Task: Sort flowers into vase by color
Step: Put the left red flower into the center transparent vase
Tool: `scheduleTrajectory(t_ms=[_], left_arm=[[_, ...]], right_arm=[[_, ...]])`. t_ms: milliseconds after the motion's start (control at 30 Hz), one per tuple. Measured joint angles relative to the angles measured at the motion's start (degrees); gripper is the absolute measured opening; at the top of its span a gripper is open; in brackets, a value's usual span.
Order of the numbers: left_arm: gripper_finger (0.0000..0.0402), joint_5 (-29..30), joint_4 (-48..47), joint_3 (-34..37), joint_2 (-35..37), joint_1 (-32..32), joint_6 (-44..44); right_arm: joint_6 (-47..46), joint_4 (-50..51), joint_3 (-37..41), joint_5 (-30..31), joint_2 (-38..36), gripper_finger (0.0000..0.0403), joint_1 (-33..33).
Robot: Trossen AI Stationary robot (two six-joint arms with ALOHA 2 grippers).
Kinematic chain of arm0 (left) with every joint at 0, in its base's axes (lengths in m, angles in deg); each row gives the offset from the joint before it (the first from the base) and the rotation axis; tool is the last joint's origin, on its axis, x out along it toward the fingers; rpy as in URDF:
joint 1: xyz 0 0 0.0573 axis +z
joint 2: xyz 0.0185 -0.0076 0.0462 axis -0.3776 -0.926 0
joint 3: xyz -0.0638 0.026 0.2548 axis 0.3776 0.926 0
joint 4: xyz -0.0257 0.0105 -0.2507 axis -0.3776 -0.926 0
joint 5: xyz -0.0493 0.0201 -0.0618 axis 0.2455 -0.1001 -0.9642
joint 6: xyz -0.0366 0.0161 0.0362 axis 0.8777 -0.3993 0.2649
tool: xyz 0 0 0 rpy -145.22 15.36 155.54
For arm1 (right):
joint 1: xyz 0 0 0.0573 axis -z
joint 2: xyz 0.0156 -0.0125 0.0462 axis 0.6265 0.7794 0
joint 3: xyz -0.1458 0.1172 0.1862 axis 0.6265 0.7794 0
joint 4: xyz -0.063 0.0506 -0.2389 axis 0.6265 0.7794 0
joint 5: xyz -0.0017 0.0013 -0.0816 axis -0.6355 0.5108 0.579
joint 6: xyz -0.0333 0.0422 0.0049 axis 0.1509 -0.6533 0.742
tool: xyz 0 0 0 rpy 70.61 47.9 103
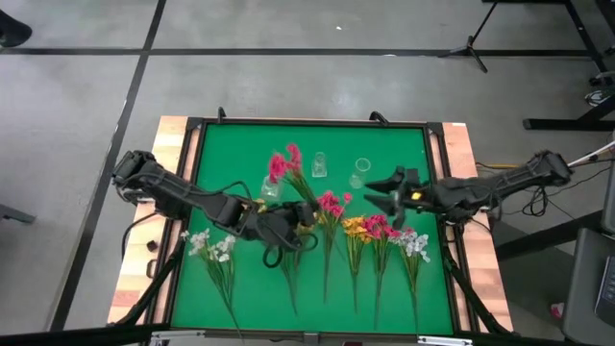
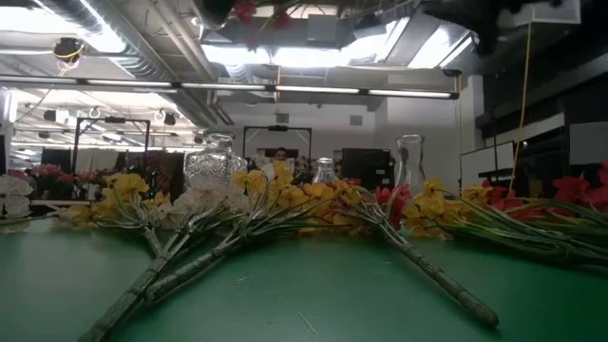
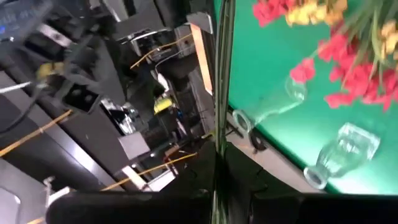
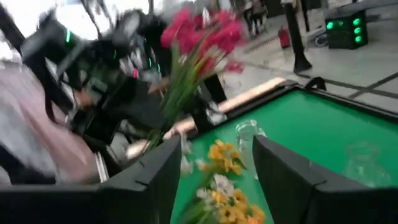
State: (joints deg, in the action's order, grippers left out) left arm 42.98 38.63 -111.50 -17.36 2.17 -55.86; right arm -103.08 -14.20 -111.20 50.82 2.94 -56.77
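My left gripper (image 1: 294,221) is over the middle of the green mat, shut on a magenta-pink sprig (image 1: 285,165) whose blossoms (image 4: 205,31) stand high above the table. My right gripper (image 1: 386,199) hovers open to its right, near the vases, touching nothing; its fingers (image 4: 214,180) stand apart. Three clear glass vases (image 1: 270,187), (image 1: 318,165), (image 1: 360,173) stand upright on the mat's far half. White sprigs (image 1: 209,246), (image 1: 415,245), pink sprigs (image 1: 332,204), (image 1: 380,227) and a yellow-orange sprig (image 1: 355,229) lie flat, stems toward the near edge. My left gripper holds the pink sprig by its green stem (image 3: 219,118), well below the blossoms, pinched between the two fingers. The sprig is lifted clear of the table and tilted, its blossoms up and toward the far edge. The gripper's own body hides the exact place of contact.
The green mat (image 1: 240,144) sits in a dark frame on a wooden table (image 1: 173,144). Bare mat lies along the far edge and at the near left. Seen from table height, stems and blossoms (image 2: 266,199) fill the middle, with vases (image 2: 214,161) behind them.
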Motion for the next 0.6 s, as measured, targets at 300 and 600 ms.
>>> scheduleTrajectory(t_ms=[300, 600], left_arm=[[0.0012, 0.65, 0.02, 0.00, 0.00, 3.07, -6.70], [0.0012, 0.74, 0.15, 0.00, 0.00, 5.41, -6.58]], right_arm=[[1.84, 26.28, -24.56, 0.03, 18.91, 0.0200, 0.00], [0.29, 28.20, -32.01, 4.68, 28.57, 0.0200, 0.02]])
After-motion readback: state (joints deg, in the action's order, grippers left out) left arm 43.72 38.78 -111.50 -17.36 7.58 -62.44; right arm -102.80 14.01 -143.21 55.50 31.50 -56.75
